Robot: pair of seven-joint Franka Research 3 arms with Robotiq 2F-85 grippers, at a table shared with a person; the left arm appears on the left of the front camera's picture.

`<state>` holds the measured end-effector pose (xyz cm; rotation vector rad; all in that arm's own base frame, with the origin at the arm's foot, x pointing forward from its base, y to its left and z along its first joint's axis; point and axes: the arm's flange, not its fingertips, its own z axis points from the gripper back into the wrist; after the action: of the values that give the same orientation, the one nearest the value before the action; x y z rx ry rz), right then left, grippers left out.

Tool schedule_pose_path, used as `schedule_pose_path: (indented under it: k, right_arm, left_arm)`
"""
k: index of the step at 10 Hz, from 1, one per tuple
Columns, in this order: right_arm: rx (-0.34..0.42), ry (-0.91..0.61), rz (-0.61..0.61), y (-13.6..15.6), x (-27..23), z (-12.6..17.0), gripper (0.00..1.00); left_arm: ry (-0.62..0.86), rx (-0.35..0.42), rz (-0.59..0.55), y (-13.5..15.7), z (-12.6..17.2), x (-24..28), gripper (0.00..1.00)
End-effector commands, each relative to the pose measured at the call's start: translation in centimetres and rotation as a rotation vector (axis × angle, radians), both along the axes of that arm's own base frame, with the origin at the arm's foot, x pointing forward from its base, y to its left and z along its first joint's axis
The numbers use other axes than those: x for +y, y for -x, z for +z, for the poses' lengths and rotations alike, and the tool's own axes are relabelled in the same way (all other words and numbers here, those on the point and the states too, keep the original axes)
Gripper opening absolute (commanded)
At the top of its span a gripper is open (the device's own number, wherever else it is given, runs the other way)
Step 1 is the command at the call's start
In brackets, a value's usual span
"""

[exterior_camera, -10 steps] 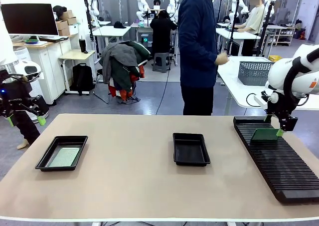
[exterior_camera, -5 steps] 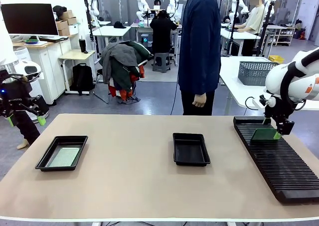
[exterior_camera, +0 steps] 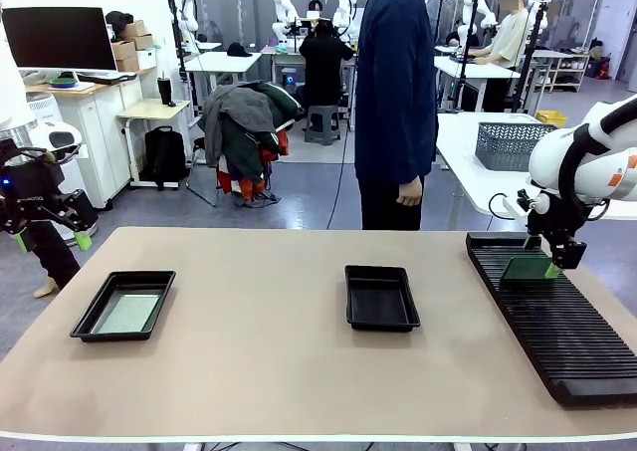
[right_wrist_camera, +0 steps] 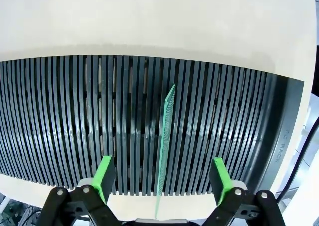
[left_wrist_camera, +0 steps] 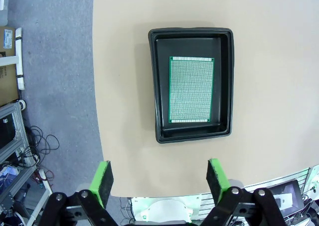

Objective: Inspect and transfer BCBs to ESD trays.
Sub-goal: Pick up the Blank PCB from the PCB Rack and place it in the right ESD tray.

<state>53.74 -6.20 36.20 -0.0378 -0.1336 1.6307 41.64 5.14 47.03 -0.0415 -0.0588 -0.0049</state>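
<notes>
One green BCB (exterior_camera: 529, 268) stands on edge in the slotted rack, seen edge-on as a thin board (right_wrist_camera: 165, 141) in the right wrist view. My right gripper (exterior_camera: 551, 259) (right_wrist_camera: 162, 178) hovers over it, open, a finger on either side and clear of the board. Another BCB (exterior_camera: 128, 313) (left_wrist_camera: 191, 89) lies flat in the left ESD tray (exterior_camera: 90, 319) (left_wrist_camera: 157, 81). The middle ESD tray (exterior_camera: 380, 297) holds nothing. My left gripper (exterior_camera: 48, 240) (left_wrist_camera: 159, 178) hangs open off the table's left edge, above and beside that left tray.
The long black slotted rack (exterior_camera: 557, 332) (right_wrist_camera: 60, 116) runs along the table's right side. A person (exterior_camera: 395, 93) in dark blue stands at the far edge, one hand (exterior_camera: 408, 192) hanging down. The tan table (exterior_camera: 249, 371) has free room between the trays.
My right gripper shifted slightly down and left over the standing board. The person turned and dropped a raised hand to their side. The left arm stayed put.
</notes>
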Motion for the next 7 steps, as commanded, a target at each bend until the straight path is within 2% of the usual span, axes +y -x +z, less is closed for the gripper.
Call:
schedule_pose_path:
  k: [1, 4, 7]
  right_arm:
    - [0.001, 0.000, 0.001, 0.05, -0.21, 0.06, 1.00]
    - [-0.035, -0.017, -0.018, 0.39, -0.62, 0.05, 1.00]
    - [-0.035, -0.034, -0.032, 0.51, -0.74, 0.06, 0.87]
  left_arm:
    - [0.009, -0.008, 0.001, -0.02, -0.21, -0.02, 1.00]
    - [0.009, -0.008, 0.001, -0.02, -0.21, -0.02, 1.00]
    - [0.009, -0.008, 0.001, -0.02, -0.21, -0.02, 1.00]
